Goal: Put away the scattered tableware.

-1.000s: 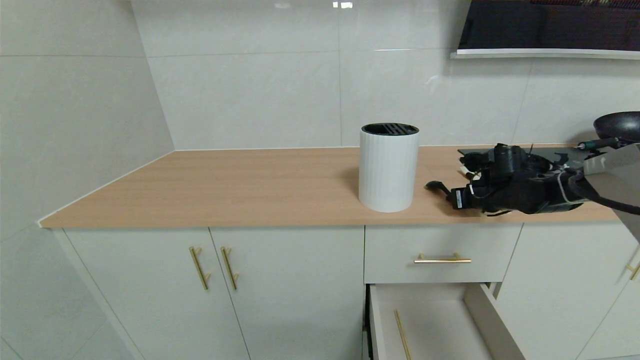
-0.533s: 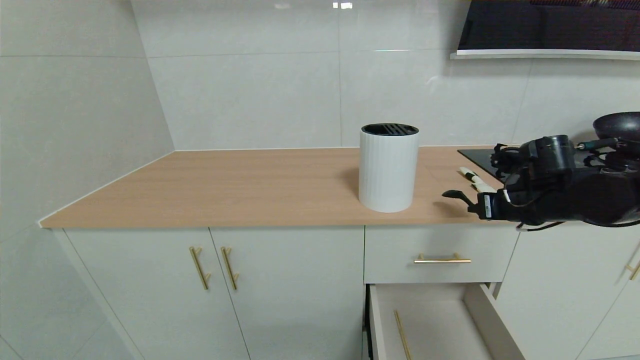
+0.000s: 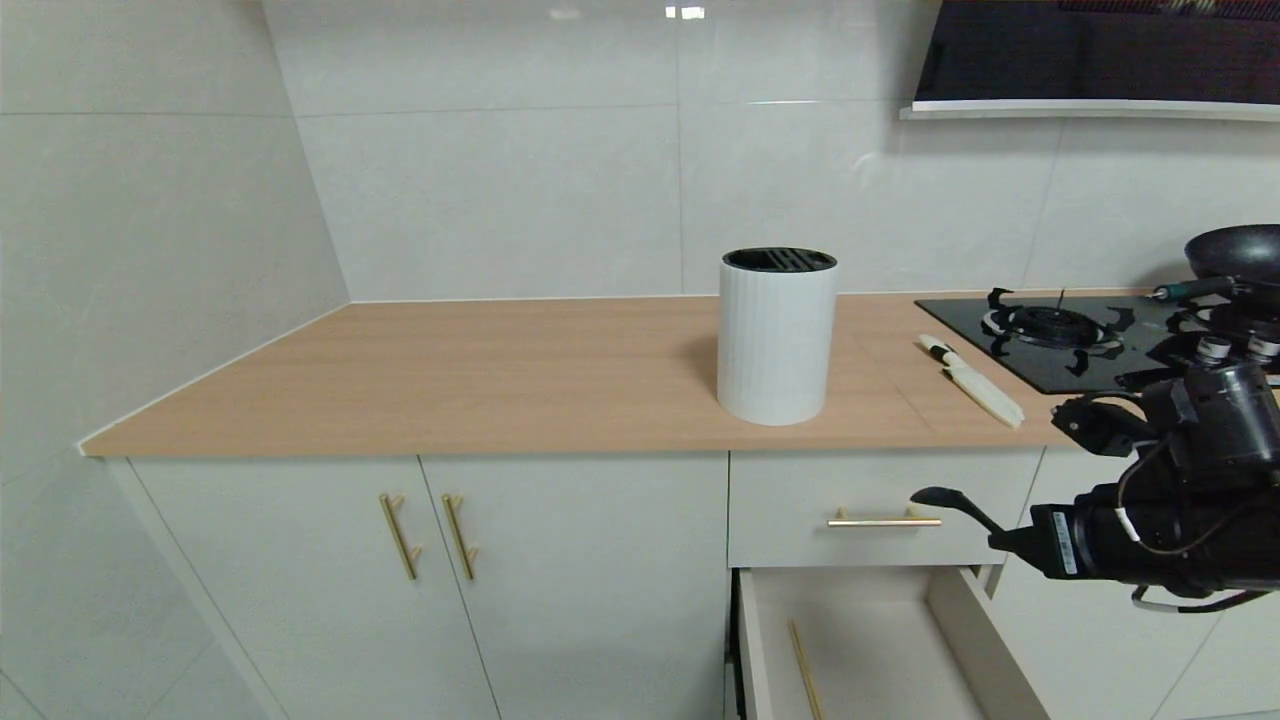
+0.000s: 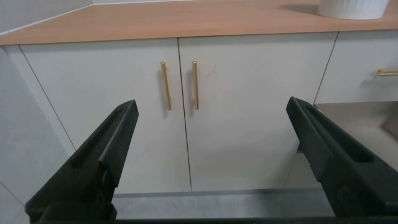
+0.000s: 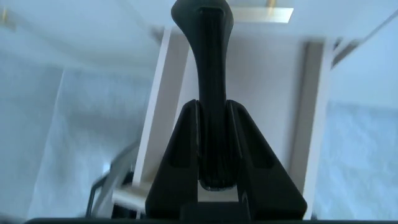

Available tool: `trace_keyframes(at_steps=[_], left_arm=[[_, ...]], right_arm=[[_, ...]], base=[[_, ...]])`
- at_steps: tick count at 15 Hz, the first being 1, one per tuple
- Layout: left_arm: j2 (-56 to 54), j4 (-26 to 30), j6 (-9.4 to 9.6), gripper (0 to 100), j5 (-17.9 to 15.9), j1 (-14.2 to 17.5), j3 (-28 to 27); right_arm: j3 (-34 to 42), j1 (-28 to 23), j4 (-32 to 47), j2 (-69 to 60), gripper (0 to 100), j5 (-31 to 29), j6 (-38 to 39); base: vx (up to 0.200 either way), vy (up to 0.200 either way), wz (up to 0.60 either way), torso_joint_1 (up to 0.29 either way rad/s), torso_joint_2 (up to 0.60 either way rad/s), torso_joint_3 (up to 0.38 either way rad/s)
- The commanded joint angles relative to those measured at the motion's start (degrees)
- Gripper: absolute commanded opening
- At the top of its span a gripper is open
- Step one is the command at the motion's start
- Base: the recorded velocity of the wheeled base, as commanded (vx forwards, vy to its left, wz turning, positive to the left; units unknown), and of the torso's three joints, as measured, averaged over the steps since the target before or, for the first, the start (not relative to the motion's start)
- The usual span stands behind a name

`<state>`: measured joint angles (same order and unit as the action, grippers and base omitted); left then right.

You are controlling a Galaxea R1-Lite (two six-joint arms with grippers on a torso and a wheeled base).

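My right gripper (image 3: 1010, 540) hangs in front of the cabinet, just right of the shut upper drawer's gold handle (image 3: 884, 519), shut on a black utensil (image 3: 948, 498) whose rounded end points left. In the right wrist view the black utensil (image 5: 208, 68) sticks out between the fingers (image 5: 185, 134) over the open lower drawer (image 5: 249, 106). A pale-bladed knife (image 3: 972, 381) lies on the wooden counter (image 3: 500, 370) right of the white slotted holder (image 3: 777, 340). My left gripper (image 4: 208, 115) is open, low, facing the cupboard doors (image 4: 180, 118).
The open lower drawer (image 3: 965, 630) holds a thin gold-coloured stick (image 3: 805, 670). A black gas hob (image 3: 1060, 335) with a dark wok (image 3: 1235, 250) sits at the counter's right end. Tiled walls close off the back and left.
My right gripper has drawn back from over the counter's right end to in front of the drawers, carrying the black utensil. The knife on the counter has come into sight.
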<state>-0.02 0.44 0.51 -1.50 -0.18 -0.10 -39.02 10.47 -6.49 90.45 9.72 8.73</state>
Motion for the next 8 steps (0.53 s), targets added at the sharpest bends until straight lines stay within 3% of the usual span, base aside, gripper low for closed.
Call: trace_keyframes(at_steps=[1, 6, 8], left_arm=[[0.0, 0.0, 0.02, 100, 0.0, 0.0, 0.0], [0.0, 0.0, 0.02, 100, 0.0, 0.0, 0.0], [0.0, 0.0, 0.02, 100, 0.0, 0.0, 0.0]], right_arm=[[2.7, 1.6, 0.0, -1.8, 0, 0.0, 0.1], [5.1, 2.4, -0.1, -1.9, 0, 0.0, -0.1], [5.0, 2.3, -0.1, -1.9, 0, -0.1, -0.2]], base=[[0.000, 0.000, 0.00, 0.000, 0.00, 0.000], [0.000, 0.000, 0.00, 0.000, 0.00, 0.000], [0.000, 0.000, 0.00, -0.112, 0.30, 0.163]])
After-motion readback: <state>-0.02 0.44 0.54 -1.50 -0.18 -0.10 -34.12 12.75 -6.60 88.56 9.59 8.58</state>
